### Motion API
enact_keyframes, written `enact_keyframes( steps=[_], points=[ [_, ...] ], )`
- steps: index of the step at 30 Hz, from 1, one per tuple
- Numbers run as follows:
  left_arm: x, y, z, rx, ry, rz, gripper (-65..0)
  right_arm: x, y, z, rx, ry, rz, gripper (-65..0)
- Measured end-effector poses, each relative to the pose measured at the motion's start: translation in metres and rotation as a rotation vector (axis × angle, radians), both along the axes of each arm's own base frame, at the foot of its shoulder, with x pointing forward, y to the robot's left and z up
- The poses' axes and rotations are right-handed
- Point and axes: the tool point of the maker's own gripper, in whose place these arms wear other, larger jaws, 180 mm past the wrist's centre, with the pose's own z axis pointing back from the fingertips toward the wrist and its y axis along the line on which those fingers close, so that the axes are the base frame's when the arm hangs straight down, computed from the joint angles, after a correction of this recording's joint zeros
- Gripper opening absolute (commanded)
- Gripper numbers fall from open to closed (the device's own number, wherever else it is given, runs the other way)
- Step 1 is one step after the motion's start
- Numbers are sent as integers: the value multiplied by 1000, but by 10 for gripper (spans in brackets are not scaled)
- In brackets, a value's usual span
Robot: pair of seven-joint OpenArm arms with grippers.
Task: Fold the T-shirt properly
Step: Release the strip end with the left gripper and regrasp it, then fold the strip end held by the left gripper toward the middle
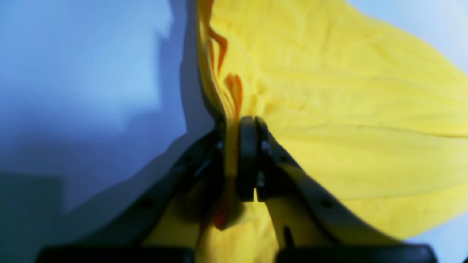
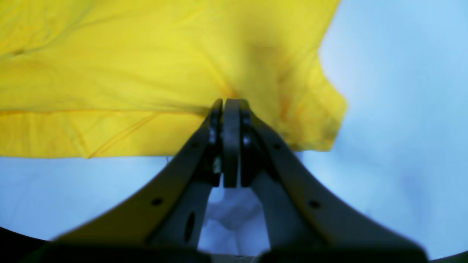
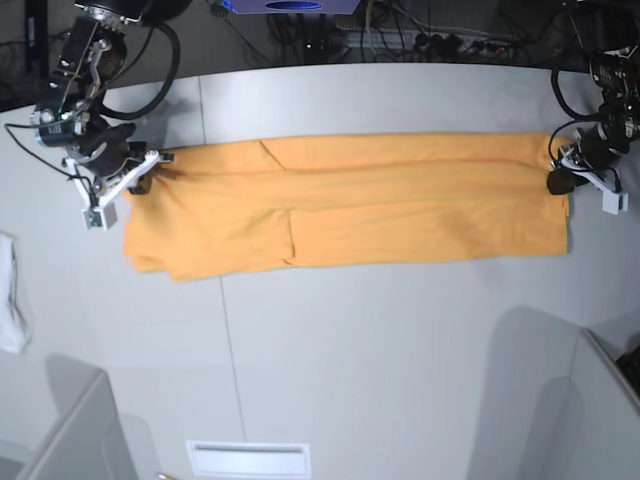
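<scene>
Counting what lies before me: one T-shirt (image 3: 350,205), one table (image 3: 400,340), one small white cloth (image 3: 12,300) at the table's edge, and my own two grippers.

The T-shirt is stretched into a long, narrow band across the far half of the table, folded lengthwise, with a sleeve doubled over near the end on the base view's left. It lies flat on the pale surface between my two arms.

My left arm reaches in from the base view's right, its wrist bent down toward the shirt's end there. My left gripper (image 1: 236,120) has its jaws pressed together on a bunched edge of the fabric; from my left wrist I see folds of cloth pinched between the pads and running down past them.

My right arm comes in from the base view's left, cabled and angled down to the shirt's other end. My right gripper (image 2: 226,104) is likewise clamped tight, pads together, with the shirt's edge caught at the tips near the sleeve. The white cloth sits well apart from both.
</scene>
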Motion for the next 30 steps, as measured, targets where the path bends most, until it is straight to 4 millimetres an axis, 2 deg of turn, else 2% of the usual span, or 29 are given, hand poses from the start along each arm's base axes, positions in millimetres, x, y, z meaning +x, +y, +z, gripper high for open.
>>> enact_keyframes(
  steps=[6, 12, 17, 22, 30],
  points=[
    [1, 25, 42, 83, -97, 35, -650, -2, -1, -1, -3, 7, 0, -650],
    [-4, 6, 64, 152, -116, -19, -650, 1, 0, 1, 0, -3, -2, -650],
    [1, -28, 83, 236, -160, -107, -650, 5, 1, 3, 5, -11, -2, -650],
    [2, -82, 76, 318, -108, -261, -650, 6, 2, 3, 6, -13, -1, -650],
    [17, -161, 68, 289, -115, -422, -650, 6, 1, 4, 5, -13, 0, -650]
  ],
)
